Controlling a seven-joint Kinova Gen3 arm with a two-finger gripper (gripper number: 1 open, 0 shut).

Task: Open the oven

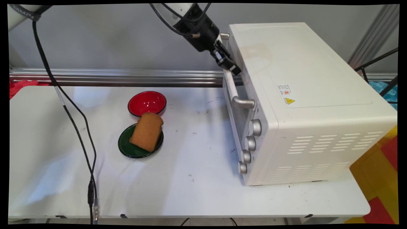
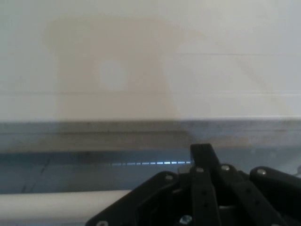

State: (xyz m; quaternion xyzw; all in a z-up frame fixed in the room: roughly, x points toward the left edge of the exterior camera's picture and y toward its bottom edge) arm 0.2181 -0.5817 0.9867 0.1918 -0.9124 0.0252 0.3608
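My gripper [image 1: 229,62] is pressed against the top front edge of the white toaster oven [image 1: 305,79], just above the middle of its door handle [image 1: 233,89]. The fingers look shut with nothing between them. In the hand view the gripper [image 2: 202,153] points at the oven's front edge, with the oven's top [image 2: 150,56] filling the upper picture and the handle [image 2: 56,202] passing at lower left, outside the fingers. The oven door stands closed. A slice of brown bread [image 1: 146,131] leans on a dark green plate [image 1: 127,148], well to the left of the oven.
A red bowl [image 1: 147,102] sits just behind the green plate. Several silver knobs [image 1: 250,143] line the oven's front at the near end. Black cables [image 1: 76,127] hang over the table's left part. A metal rail [image 1: 111,76] runs along the table's far edge.
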